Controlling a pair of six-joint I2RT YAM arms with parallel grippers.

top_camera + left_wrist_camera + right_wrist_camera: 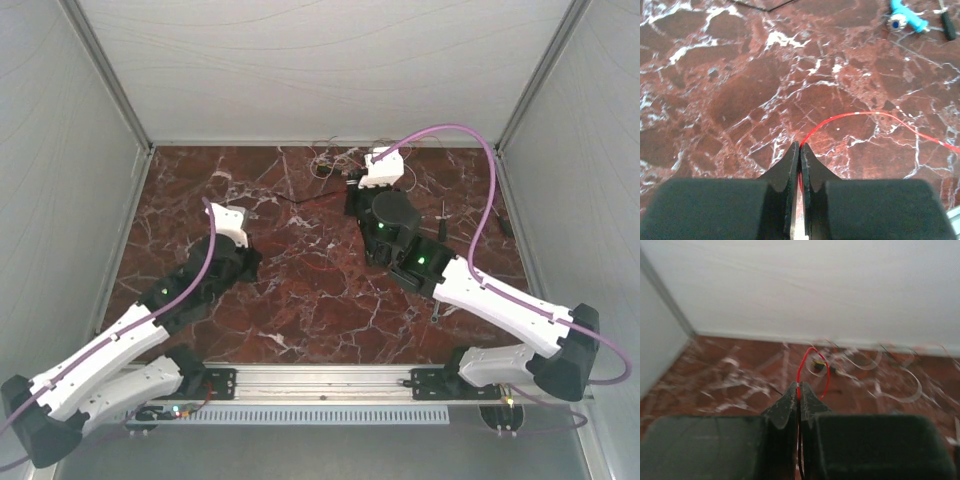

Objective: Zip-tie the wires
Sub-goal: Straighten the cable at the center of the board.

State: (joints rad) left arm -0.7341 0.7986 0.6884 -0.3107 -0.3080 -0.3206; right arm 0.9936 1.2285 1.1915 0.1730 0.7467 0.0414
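My left gripper (800, 146): fingers pressed together, pinching an orange-red strand (860, 114) of the wires (338, 160). The strand arcs off to the right over the table (300, 300), left of its middle. My right gripper (800, 385): fingers pressed together too, pinching a red loop (811, 348) that stands up above the tips. A thin dark line runs down between these fingers, can't tell what. The main tangle lies at the table's far edge, about mid-width, just beside my right wrist. Pale strands (897, 400) curl by the far wall. A thin black strip (300, 200) lies between my two grippers. A small black tool (443, 212) lies toward the right edge, a blue object (907, 17) near it.
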